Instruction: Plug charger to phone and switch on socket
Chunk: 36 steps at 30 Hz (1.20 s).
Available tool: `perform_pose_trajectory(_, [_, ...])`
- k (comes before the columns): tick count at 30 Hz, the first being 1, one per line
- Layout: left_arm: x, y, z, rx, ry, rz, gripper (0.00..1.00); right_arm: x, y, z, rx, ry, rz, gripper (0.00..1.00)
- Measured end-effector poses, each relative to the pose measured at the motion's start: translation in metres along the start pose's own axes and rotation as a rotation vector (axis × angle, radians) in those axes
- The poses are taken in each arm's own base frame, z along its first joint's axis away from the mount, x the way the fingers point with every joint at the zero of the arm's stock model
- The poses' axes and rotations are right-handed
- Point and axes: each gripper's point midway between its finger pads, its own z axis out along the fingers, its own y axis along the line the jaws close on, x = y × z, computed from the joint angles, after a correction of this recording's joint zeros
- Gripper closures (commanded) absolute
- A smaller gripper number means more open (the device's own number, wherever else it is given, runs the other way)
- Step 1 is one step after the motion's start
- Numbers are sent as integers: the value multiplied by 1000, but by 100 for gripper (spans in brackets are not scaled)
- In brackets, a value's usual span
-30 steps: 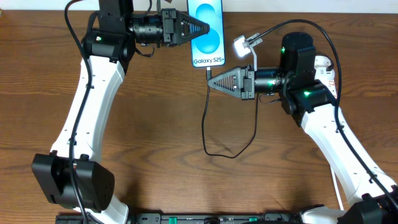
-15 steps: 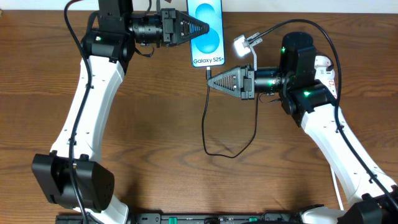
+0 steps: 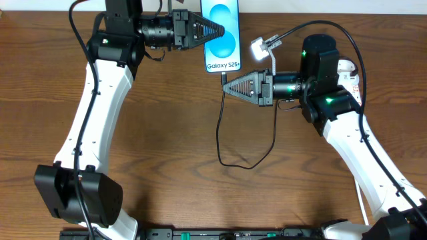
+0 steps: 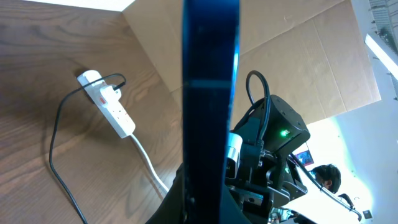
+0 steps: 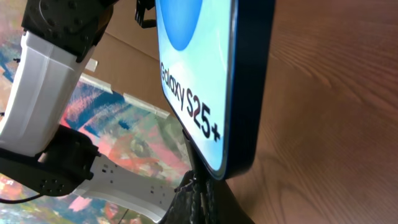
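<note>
The phone [image 3: 222, 37] is held off the table at the far edge, its cyan screen facing up. My left gripper [image 3: 219, 30] is shut on its left long side; in the left wrist view the phone's dark edge [image 4: 208, 93] rises between the jaws. My right gripper [image 3: 225, 87] is shut on the charger [image 3: 221, 120] near its small tip, just below the phone's bottom edge. In the right wrist view the tip [image 5: 188, 138] meets the phone [image 5: 205, 74] below the "Galaxy S25+" text. The socket [image 4: 107, 104] lies on the table with the white plug in it, mostly hidden under my right arm in the overhead view.
The black cable loops over the wood table [image 3: 167, 147] between the arms. A white cord [image 4: 148, 165] trails from the socket. A cardboard wall [image 4: 298, 56] stands behind the table. A small white lamp [image 3: 261, 47] sits on my right arm.
</note>
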Motion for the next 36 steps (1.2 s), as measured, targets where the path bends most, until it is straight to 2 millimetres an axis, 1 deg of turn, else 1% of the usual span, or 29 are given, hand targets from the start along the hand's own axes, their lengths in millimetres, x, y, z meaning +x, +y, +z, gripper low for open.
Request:
perform_pose_trajectory(17, [-2, 1, -2, -3, -6, 2, 93, -5, 4, 0, -11, -15, -2, 99])
perform_pose_trajectory(36, [-2, 1, -3, -4, -7, -2, 93, -11, 2, 0, 5, -37, -27, 99])
